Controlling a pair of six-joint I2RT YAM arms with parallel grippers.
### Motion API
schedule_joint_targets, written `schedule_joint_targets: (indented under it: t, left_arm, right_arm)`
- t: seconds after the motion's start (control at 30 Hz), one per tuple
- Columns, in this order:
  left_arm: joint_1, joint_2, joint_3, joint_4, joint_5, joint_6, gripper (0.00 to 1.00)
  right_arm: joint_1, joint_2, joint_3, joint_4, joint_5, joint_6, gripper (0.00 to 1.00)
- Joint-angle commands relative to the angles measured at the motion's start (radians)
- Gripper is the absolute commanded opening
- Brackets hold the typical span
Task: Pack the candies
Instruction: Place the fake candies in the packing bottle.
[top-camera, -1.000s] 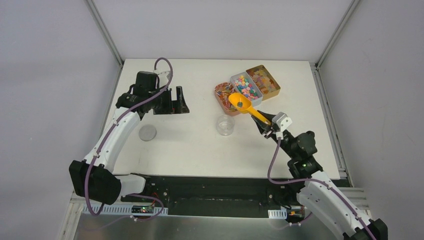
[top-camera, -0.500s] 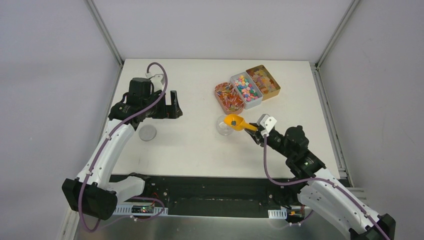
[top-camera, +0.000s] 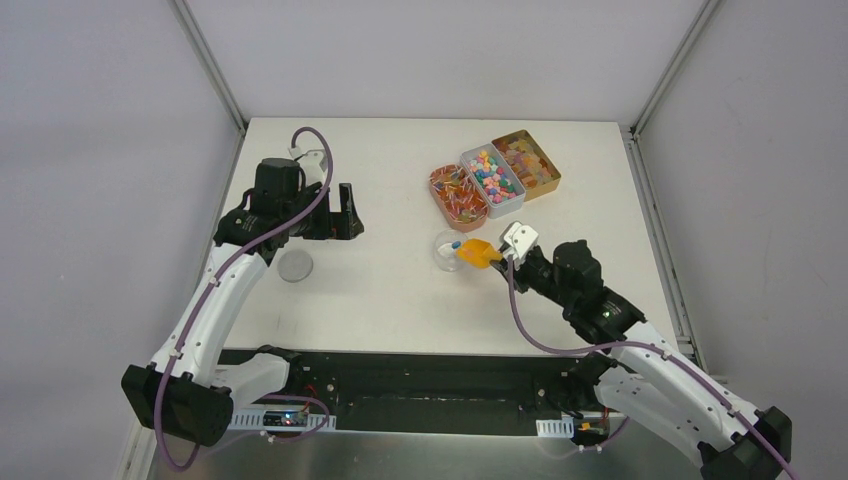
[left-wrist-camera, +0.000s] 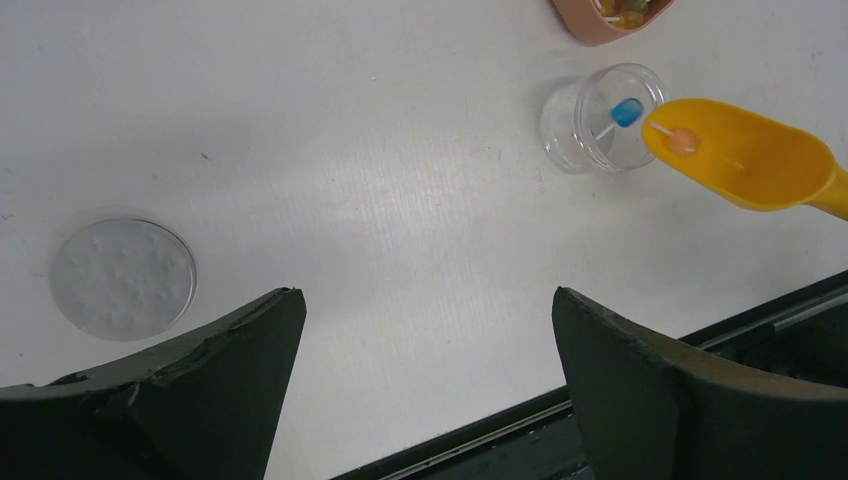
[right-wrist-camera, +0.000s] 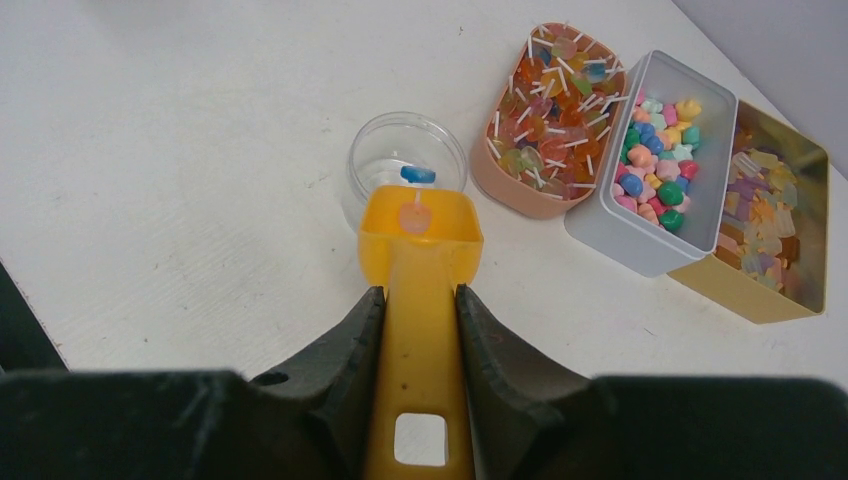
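The candies fill three tins at the back right; the small round ones lie in the grey tin (top-camera: 491, 180) (right-wrist-camera: 655, 160). My right gripper (top-camera: 505, 258) (right-wrist-camera: 420, 300) is shut on the handle of the orange scoop (top-camera: 473, 252) (right-wrist-camera: 420, 235). The scoop's mouth rests at the rim of a clear round cup (top-camera: 450, 250) (right-wrist-camera: 406, 165) (left-wrist-camera: 600, 130). A pink candy on a white stick (right-wrist-camera: 414, 217) lies at the scoop's lip. A blue candy (right-wrist-camera: 417, 174) (left-wrist-camera: 627, 111) is in the cup. My left gripper (top-camera: 343, 211) (left-wrist-camera: 428, 300) hangs open over bare table, holding nothing.
A peach tin (top-camera: 458, 192) (right-wrist-camera: 550, 110) of stick candies and a gold tin (top-camera: 526, 163) (right-wrist-camera: 765, 230) flank the grey one. A round clear lid (top-camera: 295, 266) (left-wrist-camera: 122, 278) lies flat at the left, near my left gripper. The table's black front edge runs along the near side.
My right arm carried the scoop from above the tins down to the cup and tipped it; a blue candy now lies in the cup. My left arm shifted slightly left.
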Motion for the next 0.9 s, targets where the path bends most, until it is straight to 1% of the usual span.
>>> schedule_joint_targets:
  t: [0.0, 0.37, 0.53, 0.7, 0.87]
  left_arm:
    - [0.006, -0.032, -0.003, 0.033, -0.025, 0.026, 0.99]
    - [0.007, -0.039, -0.005, 0.031, -0.043, 0.031, 0.99]
    - [0.007, -0.04, -0.007, 0.031, -0.051, 0.032, 0.99]
    - [0.007, -0.043, -0.007, 0.029, -0.06, 0.031, 0.99]
    - [0.007, -0.046, -0.007, 0.028, -0.066, 0.032, 0.99]
  right_arm:
    - [0.008, 0.025, 0.081, -0.014, 0.027, -0.012, 0.0]
    - [0.013, 0.127, 0.186, -0.118, 0.019, -0.016, 0.0]
    - [0.015, 0.183, 0.265, -0.188, 0.018, -0.01, 0.0]
    - [0.019, 0.235, 0.354, -0.265, 0.014, 0.008, 0.0]
    - [0.019, 0.256, 0.408, -0.275, 0.047, 0.061, 0.0]
